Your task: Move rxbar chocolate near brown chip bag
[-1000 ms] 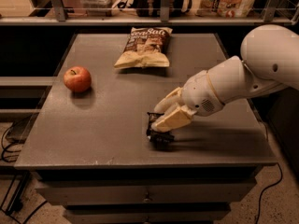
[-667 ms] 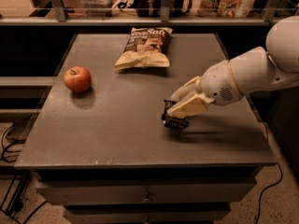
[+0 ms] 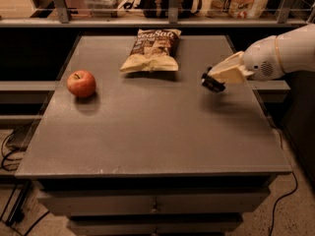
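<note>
Rxbar chocolate (image 3: 212,84) is pinched in your gripper (image 3: 215,78), right of the brown chip bag (image 3: 151,50); put it down closer.

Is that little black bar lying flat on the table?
No, the gripper, right of the brown chip bag, holds the rxbar chocolate above the table.

gripper (image 3: 214,77) with rxbar chocolate (image 3: 212,84) right of brown chip bag (image 3: 151,50), bare tabletop (image 3: 147,132) between, apple (image 3: 81,83) far left
</note>
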You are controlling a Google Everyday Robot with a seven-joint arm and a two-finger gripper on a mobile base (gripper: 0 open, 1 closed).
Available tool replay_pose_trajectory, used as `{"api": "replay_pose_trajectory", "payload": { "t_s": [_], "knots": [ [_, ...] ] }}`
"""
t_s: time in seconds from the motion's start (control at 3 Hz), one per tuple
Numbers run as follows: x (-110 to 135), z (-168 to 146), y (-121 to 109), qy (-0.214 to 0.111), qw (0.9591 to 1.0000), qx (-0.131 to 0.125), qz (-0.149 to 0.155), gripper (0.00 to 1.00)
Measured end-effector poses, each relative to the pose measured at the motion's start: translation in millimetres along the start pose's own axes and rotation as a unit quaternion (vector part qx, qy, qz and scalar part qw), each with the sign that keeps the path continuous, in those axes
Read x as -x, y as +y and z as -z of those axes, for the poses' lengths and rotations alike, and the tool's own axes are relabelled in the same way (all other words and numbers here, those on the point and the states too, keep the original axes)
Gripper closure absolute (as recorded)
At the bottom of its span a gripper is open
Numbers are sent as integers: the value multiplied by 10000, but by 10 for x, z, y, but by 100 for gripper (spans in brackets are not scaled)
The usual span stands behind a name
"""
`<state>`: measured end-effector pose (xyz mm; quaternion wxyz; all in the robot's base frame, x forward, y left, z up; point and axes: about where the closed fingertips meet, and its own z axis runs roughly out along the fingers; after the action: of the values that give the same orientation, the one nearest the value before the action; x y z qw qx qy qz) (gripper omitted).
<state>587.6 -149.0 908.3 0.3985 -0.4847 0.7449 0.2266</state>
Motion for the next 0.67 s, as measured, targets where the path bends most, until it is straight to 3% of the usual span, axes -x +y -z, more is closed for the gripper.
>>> {"api": "replay_pose_trajectory", "payload": {
  "t_s": [0.33,0.67],
  "knots": [
    [133,21,-473,-209,9988,-442,-20,100],
    [289,-100,-693,-446,9964,-720,-9,100]
  ]
}}
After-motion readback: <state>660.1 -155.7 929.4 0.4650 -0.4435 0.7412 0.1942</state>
